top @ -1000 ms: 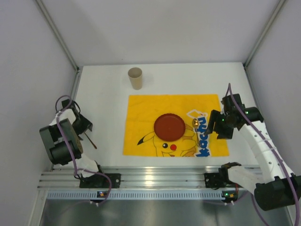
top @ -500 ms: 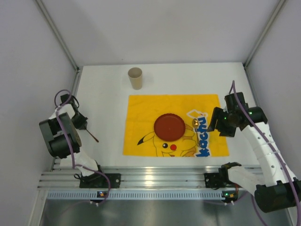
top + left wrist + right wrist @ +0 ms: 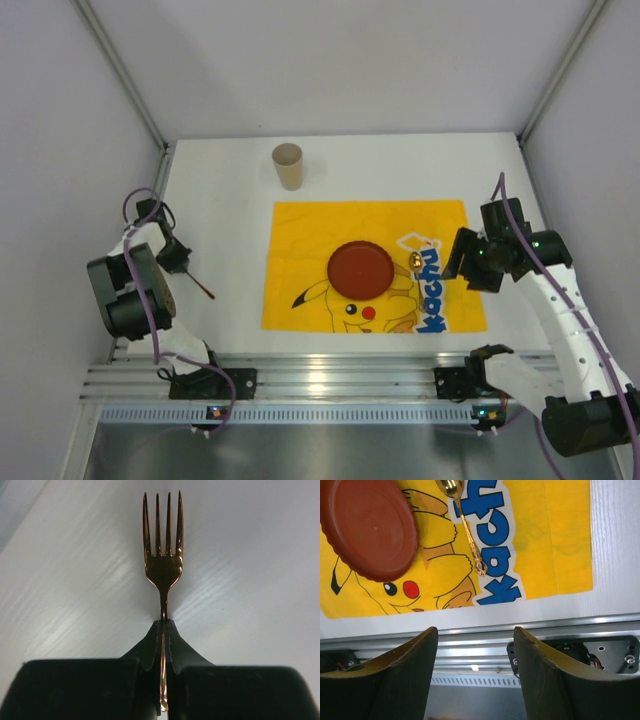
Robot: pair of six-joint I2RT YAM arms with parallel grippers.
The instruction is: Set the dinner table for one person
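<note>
White walls are closing in this booth on three sides, and the big matte white desk (image 3: 220,200) is filling the floor of it, stretching out past the yellow cloth (image 3: 300,235) on every side. A silver rail (image 3: 330,378) is running along the desk edge on the near side of the cloth. The cloth itself, with its Pikachu print, is lying flat, slightly right of the desk's middle.

The left hand (image 3: 163,630) is sitting out to the left of the cloth, well apart from it, over bare white desk, and its fingers are pressing together on the handle of a fork. The right hand (image 3: 475,635) is hanging over the cloth's right side, fingers standing apart with nothing between them.

A dark red plate (image 3: 360,268) is resting on the cloth, near its centre. A tan cup (image 3: 288,166) is standing upright on bare desk just beyond the cloth's far left corner. The copper fork (image 3: 163,555) is sticking out of the left hand, tines pointing away from it. A small gold spoon (image 3: 465,527) is lying on the cloth, just right of the plate, across the blue lettering.
</note>
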